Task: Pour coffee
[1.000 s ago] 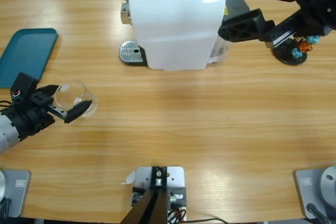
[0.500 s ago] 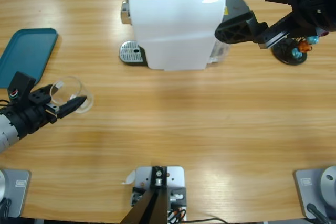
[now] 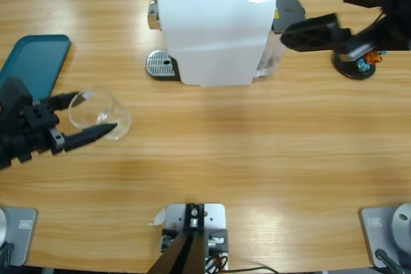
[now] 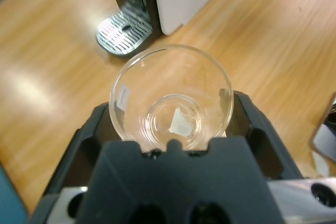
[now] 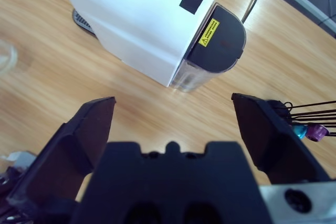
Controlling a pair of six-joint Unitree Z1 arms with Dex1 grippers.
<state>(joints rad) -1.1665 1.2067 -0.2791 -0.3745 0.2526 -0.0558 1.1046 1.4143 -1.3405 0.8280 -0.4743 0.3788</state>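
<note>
Sitting between left claw [image 4: 173, 129] jaws: glass [image 4: 171, 98], seemingly empty.

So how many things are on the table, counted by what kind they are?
Coffee machines: 1
Glasses: 1, empty, between the left pincer's jaws
Trays: 1, teal
Capsule racks: 1, black, with colourful capsules
Total: 4

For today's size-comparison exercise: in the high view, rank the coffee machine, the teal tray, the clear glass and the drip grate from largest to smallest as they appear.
1. Coffee machine
2. Teal tray, partly cut off by the edge
3. Clear glass
4. Drip grate, partly hidden, so its order relative to the glass is unsure.
</note>
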